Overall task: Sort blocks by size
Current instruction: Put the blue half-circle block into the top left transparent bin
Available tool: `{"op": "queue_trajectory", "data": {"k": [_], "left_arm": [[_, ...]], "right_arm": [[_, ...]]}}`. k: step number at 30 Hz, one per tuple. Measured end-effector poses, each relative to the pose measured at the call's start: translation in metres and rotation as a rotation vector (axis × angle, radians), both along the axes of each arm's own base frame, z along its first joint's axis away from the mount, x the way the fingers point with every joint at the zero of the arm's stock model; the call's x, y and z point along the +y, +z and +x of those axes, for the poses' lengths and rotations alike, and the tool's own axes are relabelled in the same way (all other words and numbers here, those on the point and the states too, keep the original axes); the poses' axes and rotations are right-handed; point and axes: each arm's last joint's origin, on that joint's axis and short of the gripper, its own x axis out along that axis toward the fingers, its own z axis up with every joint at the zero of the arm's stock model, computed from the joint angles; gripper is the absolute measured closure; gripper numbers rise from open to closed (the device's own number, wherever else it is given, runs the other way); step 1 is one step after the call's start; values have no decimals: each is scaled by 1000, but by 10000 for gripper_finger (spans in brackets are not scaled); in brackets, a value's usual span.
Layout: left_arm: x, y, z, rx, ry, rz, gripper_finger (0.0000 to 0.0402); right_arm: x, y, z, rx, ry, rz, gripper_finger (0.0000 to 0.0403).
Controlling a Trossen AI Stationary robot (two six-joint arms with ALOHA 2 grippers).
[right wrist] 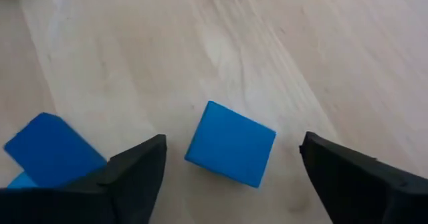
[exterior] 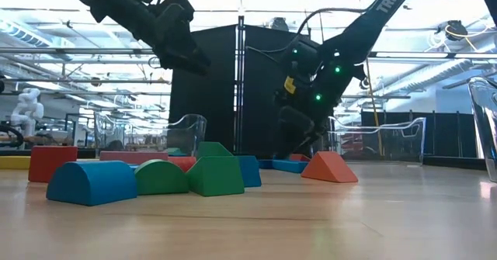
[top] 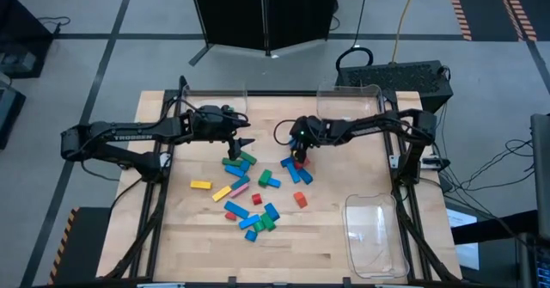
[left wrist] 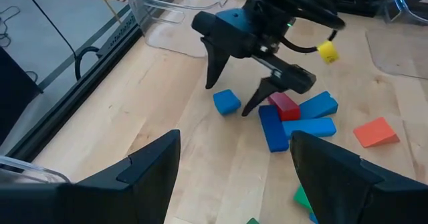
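You are barely starting: the blocks (top: pixel 258 193) are lying unsorted mid-table. Your right gripper (left wrist: pixel 231 97) is closing around a blue cube (right wrist: pixel 231 144); your left gripper (top: pixel 243 142) is hovering open nearby.

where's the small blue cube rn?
The small blue cube lies on the table, centred between the open right gripper's fingers. In the left wrist view it is apart from the red block and the blue bars.

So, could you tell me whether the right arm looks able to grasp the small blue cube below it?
Probably yes: the right claw is open with the blue cube lying between its fingers, bare table around it, and the nearest blue bar sits off to one side.
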Motion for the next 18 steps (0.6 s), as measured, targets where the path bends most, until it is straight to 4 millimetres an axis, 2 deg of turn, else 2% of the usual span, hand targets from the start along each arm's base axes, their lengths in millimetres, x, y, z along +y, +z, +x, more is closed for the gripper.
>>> {"op": "queue_trajectory", "data": {"k": [18], "left_arm": [[0,0,0,0,4,1,118]], "right_arm": [[-3,0,-1,0,-6,-1,247]]}}
